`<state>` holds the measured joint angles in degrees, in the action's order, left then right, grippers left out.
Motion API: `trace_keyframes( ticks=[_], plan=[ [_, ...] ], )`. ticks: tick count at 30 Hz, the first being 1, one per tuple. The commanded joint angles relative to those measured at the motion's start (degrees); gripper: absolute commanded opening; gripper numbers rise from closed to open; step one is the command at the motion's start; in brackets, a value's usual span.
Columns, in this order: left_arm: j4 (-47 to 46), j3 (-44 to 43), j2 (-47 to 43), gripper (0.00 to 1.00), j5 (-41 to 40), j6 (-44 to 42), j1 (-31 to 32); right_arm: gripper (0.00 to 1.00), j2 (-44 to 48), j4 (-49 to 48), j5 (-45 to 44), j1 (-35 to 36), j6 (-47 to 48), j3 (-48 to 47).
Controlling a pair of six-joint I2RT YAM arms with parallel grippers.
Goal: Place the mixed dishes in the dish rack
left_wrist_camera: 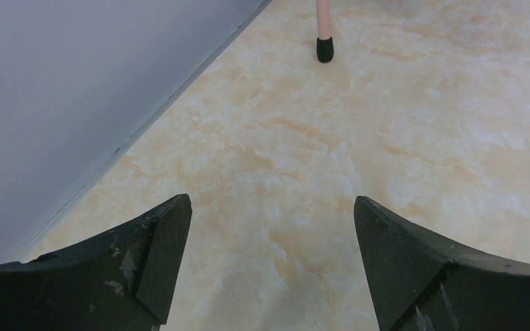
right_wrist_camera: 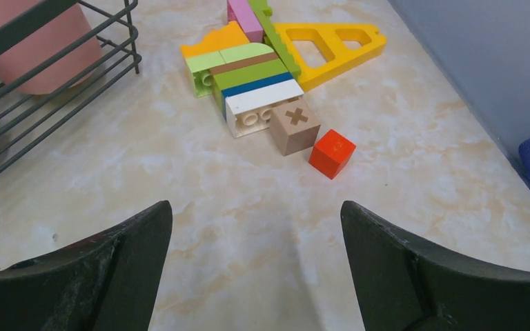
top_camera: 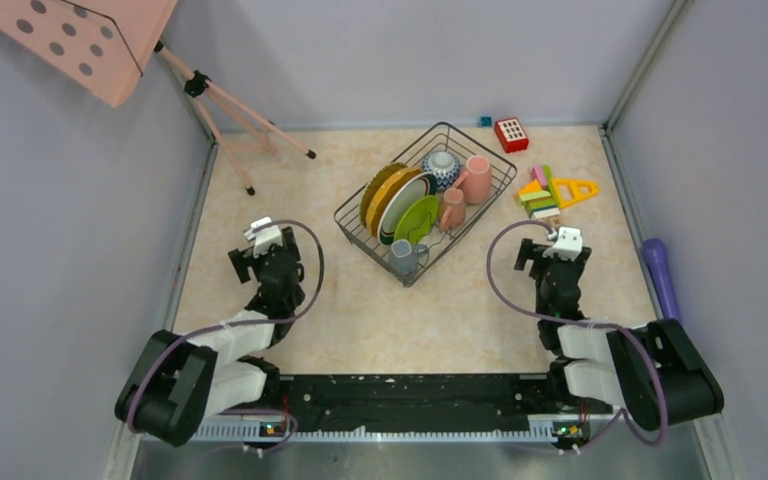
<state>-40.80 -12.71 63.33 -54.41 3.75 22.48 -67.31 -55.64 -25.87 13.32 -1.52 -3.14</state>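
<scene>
Nearest, at the front: left gripper [left_wrist_camera: 272, 231] spread wide, holding nothing, only bare table [left_wrist_camera: 386, 138] under it. Same for right gripper [right_wrist_camera: 255, 234]: wide, empty, aimed toward the toy blocks [right_wrist_camera: 262, 89].

Farther out, in the middle: the dish rack [top_camera: 370, 248], full. Standing on edge in its slots so as not to tip: yellow ribbed plate [top_camera: 380, 190], white plate with dark green rim [top_camera: 405, 200], lime-green plate [top_camera: 418, 217]. Tucked beside them: patterned bowl [top_camera: 442, 165], pink mugs [top_camera: 477, 178], grey mug [top_camera: 403, 257]. Looks all loaded, so no need to grab.

Off right, not a dish: purple cylinder [top_camera: 660, 275].
</scene>
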Motion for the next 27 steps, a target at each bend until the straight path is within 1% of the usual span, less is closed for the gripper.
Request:
trace_keyframes(
  ticks=[1,2,5,8,10,12,16,17,18,19,20,23,24,25,27],
  plan=[
    [-13.64,0.22,6.61,0.92,4.89,-0.36,-3.32,0.90,-5.01,-16.33,-0.32,-1.69,4.67,-1.14],
    [-16.56,0.27,8.77,0.92,5.61,-1.93,-3.88,0.89,-6.67,-19.88,-0.29,-1.85,5.13,-0.78],
    [-16.21,-0.95,10.08,0.92,8.44,-2.57,-4.49,0.90,-13.28,-26.25,-0.27,-2.89,4.74,-1.00],
    [-20.23,-0.58,11.58,0.91,10.48,-3.22,-6.21,0.91,-18.04,-27.91,1.39,-4.99,3.34,-2.08],
    [-19.48,-1.12,11.87,0.90,13.15,-3.22,-7.44,0.91,-16.26,-21.63,4.05,-5.45,2.90,-3.63],
    [-17.52,-2.28,12.34,0.89,14.98,-2.92,-8.37,0.89,-16.91,-21.86,5.63,-5.84,3.60,-4.38],
    [-14.28,-4.25,13.12,0.86,17.50,-2.40,-10.04,0.89,-16.91,-21.74,5.63,-5.80,3.48,-4.31],
    [-13.60,-4.84,13.44,0.86,17.90,-2.69,-10.15,0.88,-16.86,-21.52,3.66,-5.82,2.95,-4.36],
    [-13.60,-5.33,14.05,0.85,17.70,-3.09,-10.29,0.82,-16.91,-20.19,0.26,-5.98,1.07,-5.39],
    [-14.35,-5.49,14.62,0.85,17.23,-3.21,-10.53,0.80,-16.73,-17.83,0.75,-6.50,-0.17,-6.32],
    [-15.05,-5.48,14.98,0.85,17.05,-3.22,-10.79,0.78,-16.39,-16.73,1.03,-6.71,-0.73,-6.27],
    [-15.80,-5.11,14.79,0.85,18.87,-4.83,-11.41,0.78,-16.75,-18.04,1.04,-6.81,-0.33,-6.14],
    [-16.30,-4.86,14.95,0.85,18.63,-4.88,-11.63,0.82,-16.58,-17.34,1.07,-6.82,-0.59,-6.17],
    [-17.00,-4.72,15.05,0.85,18.22,-4.89,-11.85,0.97,-16.54,-17.43,1.07,-6.74,-0.60,-6.19],
    [-18.48,-3.96,15.20,0.84,17.48,-4.62,-12.19,0.99,-16.71,-17.66,1.08,-6.79,-0.46,-6.16]
  ],
)
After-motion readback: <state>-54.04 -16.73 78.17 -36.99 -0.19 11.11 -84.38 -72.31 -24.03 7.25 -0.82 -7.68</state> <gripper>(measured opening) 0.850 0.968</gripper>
